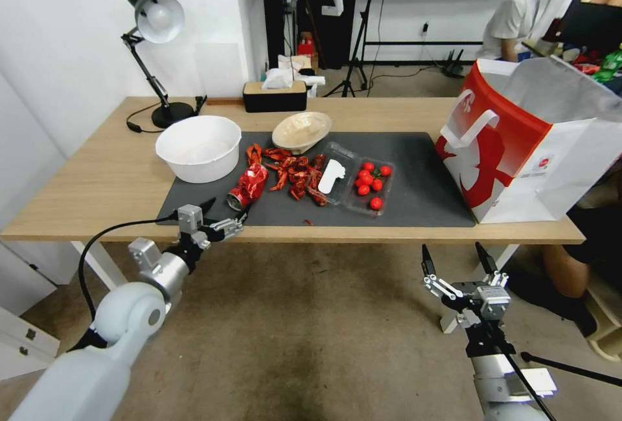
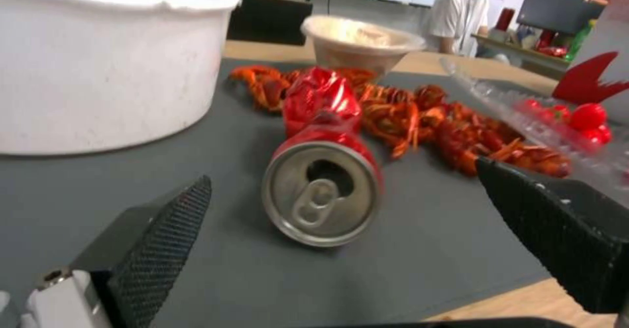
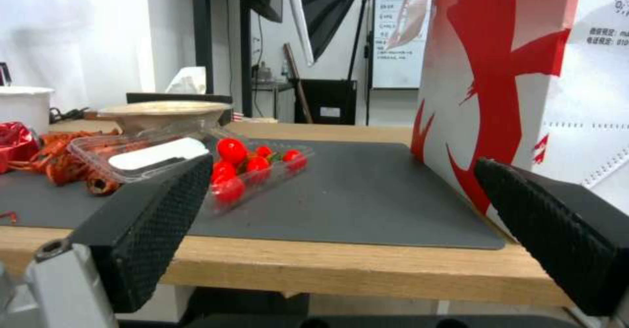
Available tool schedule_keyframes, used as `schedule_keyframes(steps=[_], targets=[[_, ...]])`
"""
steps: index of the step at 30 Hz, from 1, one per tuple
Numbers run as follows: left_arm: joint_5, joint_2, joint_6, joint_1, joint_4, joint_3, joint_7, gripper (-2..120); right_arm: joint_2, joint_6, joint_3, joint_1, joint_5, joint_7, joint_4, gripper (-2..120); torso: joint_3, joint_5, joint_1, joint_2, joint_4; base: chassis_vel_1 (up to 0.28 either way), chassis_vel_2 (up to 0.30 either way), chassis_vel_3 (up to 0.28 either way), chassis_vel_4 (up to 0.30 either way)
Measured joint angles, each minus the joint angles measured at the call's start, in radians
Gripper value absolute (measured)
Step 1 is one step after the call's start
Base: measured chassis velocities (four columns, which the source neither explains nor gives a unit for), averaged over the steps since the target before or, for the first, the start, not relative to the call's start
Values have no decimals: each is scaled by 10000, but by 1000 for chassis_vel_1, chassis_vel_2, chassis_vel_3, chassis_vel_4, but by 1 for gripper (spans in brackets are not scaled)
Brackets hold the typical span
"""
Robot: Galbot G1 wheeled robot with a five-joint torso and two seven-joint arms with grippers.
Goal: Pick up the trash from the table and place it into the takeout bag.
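At table (image 1: 97, 181) edge, left gripper (image 1: 223, 212), fingers apart, faces crushed red can (image 1: 249, 184); right gripper (image 1: 460, 260) gapes below; takeout bag (image 1: 518, 149) at three o'clock; all trash unbagged.

takeout bag (image 1: 518, 142) cut off at right edge, interior hidden

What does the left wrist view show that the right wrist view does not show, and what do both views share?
Left wrist view alone: the crushed red can lying with its silver top toward the open left gripper.

Right wrist view alone: the takeout bag side standing on the dark mat, and the table edge before the open right gripper.

Both: the red shells, the beige bowl, the clear tray of tomatoes.
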State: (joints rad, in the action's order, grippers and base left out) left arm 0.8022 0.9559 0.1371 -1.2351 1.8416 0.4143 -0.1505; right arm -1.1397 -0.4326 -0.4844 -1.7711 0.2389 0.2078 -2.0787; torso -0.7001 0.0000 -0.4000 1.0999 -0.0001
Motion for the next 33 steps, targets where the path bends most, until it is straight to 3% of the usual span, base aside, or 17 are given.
schedule_keyframes(steps=[15,20,28,33], targets=[[355,-273,368,1543,-1024,-985,85,99,41,110,-122,151,77,11,109,100,1,-1,-1,0,-1,0,0,0,0],[343,-335,496,1575,-1046,-1079,59,88,43,135,-137,197,90,16,158,100,1,0,-1,0,1,0,0,0,0],[257,-413,570,1436,-983,-1180,-85,55,11,165,-110,240,74,35,184,100,2,0,0,0,1,0,0,0,0],[226,-465,567,1316,-866,-1137,-120,53,-5,165,-110,171,40,39,164,100,2,0,0,0,1,0,0,0,0]])
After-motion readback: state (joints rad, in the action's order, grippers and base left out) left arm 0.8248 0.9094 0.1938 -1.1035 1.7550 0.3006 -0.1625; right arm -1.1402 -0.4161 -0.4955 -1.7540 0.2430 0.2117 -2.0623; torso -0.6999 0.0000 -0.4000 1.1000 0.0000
